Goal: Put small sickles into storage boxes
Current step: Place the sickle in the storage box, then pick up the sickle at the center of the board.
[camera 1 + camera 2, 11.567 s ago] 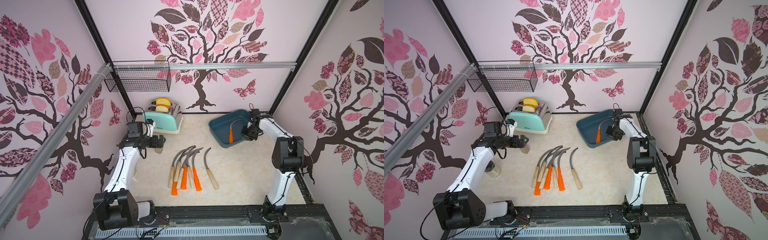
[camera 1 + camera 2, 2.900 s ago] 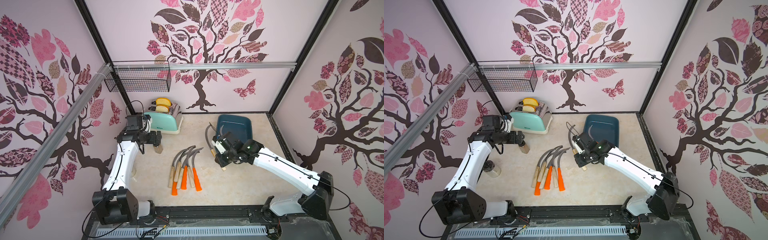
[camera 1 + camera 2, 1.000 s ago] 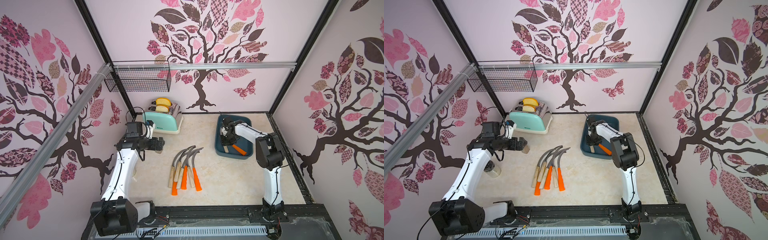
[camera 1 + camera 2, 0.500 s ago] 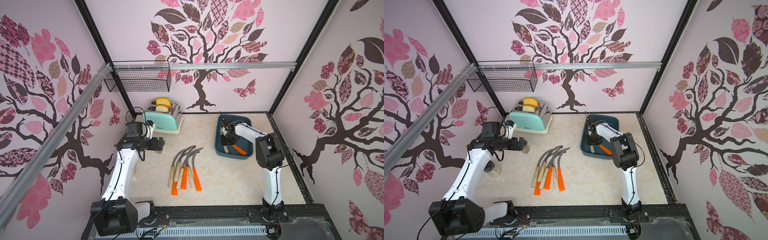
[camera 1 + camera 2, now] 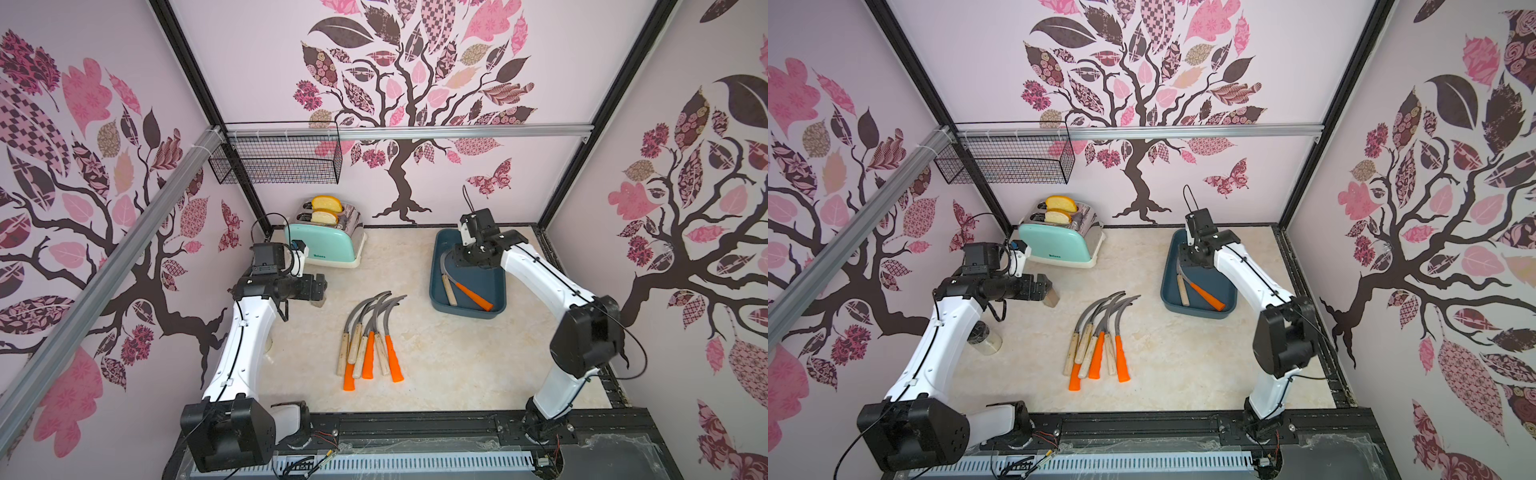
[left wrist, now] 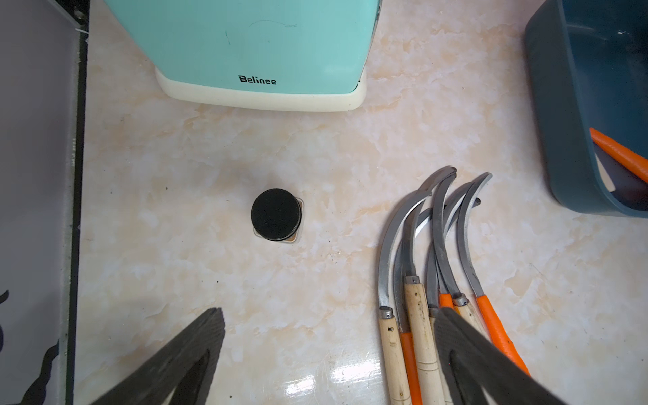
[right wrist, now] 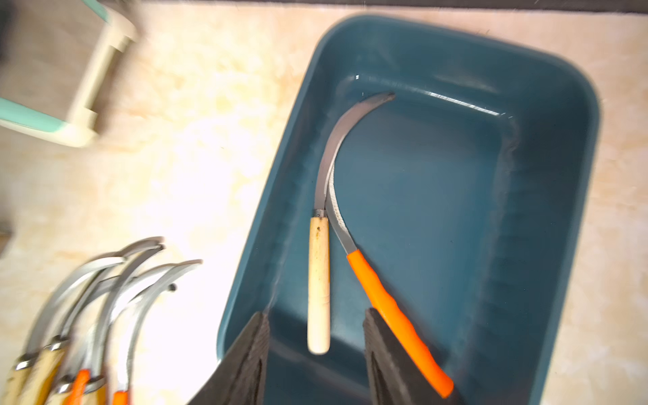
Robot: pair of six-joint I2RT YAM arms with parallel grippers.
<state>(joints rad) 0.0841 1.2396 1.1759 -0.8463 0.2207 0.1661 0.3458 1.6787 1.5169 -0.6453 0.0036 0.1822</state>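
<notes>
Nine sickles [image 5: 392,359], one tray [image 5: 435,286], one toaster [image 5: 322,245], one jar [image 6: 276,219]

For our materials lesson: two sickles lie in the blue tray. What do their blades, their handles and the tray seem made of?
Blades: grey metal, probably steel, dull sheen. Pale handle: likely bare wood, matt, with a dark speck. Orange handle: probably plastic or rubber, smooth, even colour. Tray: moulded plastic, by its glossy highlights and rounded corners.

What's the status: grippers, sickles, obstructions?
Left gripper open, empty. Right gripper open above tray. Wood-handled sickle and orange-handled sickle lie in tray; pile lies on table. Black-lidded jar stands apart from pile.
</notes>
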